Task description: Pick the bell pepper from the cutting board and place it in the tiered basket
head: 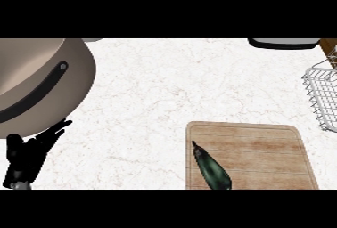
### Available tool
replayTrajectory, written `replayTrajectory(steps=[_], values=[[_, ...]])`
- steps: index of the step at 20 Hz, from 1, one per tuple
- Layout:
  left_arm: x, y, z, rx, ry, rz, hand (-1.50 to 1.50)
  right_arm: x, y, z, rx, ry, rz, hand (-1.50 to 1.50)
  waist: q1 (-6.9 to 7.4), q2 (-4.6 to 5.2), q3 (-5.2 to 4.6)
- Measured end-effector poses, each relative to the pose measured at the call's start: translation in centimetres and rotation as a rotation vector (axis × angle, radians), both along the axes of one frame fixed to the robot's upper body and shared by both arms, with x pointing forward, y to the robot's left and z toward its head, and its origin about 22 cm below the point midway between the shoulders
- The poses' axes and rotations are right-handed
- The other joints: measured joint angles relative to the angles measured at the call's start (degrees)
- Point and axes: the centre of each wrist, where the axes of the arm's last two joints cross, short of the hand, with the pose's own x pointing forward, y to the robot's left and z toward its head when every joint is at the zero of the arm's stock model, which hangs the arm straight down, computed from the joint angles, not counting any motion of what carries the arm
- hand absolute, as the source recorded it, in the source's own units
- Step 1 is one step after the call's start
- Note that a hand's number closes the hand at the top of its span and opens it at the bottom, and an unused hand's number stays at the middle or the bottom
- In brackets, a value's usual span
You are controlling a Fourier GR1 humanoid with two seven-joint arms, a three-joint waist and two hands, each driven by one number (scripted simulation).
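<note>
Beige pot (39, 80) with a black handle sits up and left of the board (263, 151). Below it, well left of the board, we see our left hand (26, 156), fingers straight and spread, holding nothing. The dark green pepper (212, 168) lies on the board by its left edge. Its long axis runs steeply, with the thin stem tip pointing up and slightly left. A wire basket (322, 93) stands up and right of the board.

One camera looks from the robot's head, steeply down onto the counter (164, 89). It sits close: the pot (39, 75) is cut off at left, the basket (321, 95) at right, the board (263, 147) at the bottom.
</note>
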Motion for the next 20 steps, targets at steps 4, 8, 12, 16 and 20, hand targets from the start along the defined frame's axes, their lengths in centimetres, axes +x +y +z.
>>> replayTrajectory(steps=[4, 8, 12, 16, 20], values=[[0.0, 0.1, -0.1, 0.006, -0.001, 0.002, 0.00, -0.3, -1.1, -0.2, 0.087, -0.005, -0.069, -1.50, -0.07, -0.03, 0.05], [-0.2, 0.2, 0.2, 0.000, 0.006, 0.004, 0.00, -0.6, -1.7, 1.0, 0.159, -0.084, -0.051, -1.50, -0.18, -0.09, 0.02], [-0.3, 0.5, 0.3, 0.001, 0.009, 0.008, 0.00, -0.9, -2.1, 2.8, 0.269, -0.252, -0.046, -1.50, -0.35, -0.10, -0.01], [-0.5, 0.5, 0.2, -0.001, 0.019, 0.017, 0.00, -2.7, -4.0, 6.4, 0.391, -0.365, -0.114, -1.50, -0.73, -0.25, -0.08], [-0.8, 0.7, 0.4, -0.005, 0.027, 0.022, 0.00, -5.6, -7.1, 8.3, 0.554, -0.432, -0.207, -1.50, -1.20, -0.35, -0.10]])
